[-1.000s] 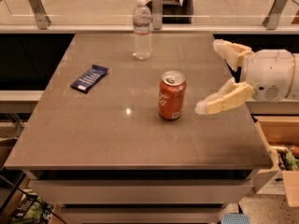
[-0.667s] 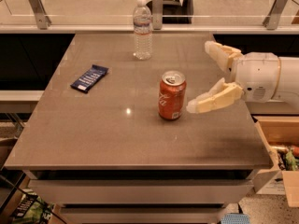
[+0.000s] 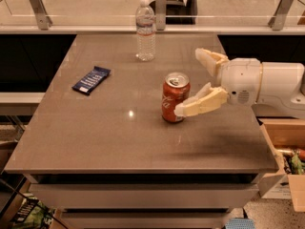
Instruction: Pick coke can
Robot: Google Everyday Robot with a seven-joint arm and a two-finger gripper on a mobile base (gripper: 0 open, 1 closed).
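The coke can, red-orange with white script and a silver top, stands upright near the middle of the grey table. My gripper reaches in from the right, level with the can. Its fingers are spread wide. The near finger has its tip beside the can's lower right side, very close or touching. The far finger is behind and to the right of the can, apart from it. The can is not between closed jaws.
A clear plastic water bottle stands at the table's far edge. A dark blue packet lies on the left part. A glass railing runs behind the table. An open cardboard box with items sits at the right of the table.
My gripper has moved left toward the can, from well to its right to right beside it. The can, bottle and packet have not moved.
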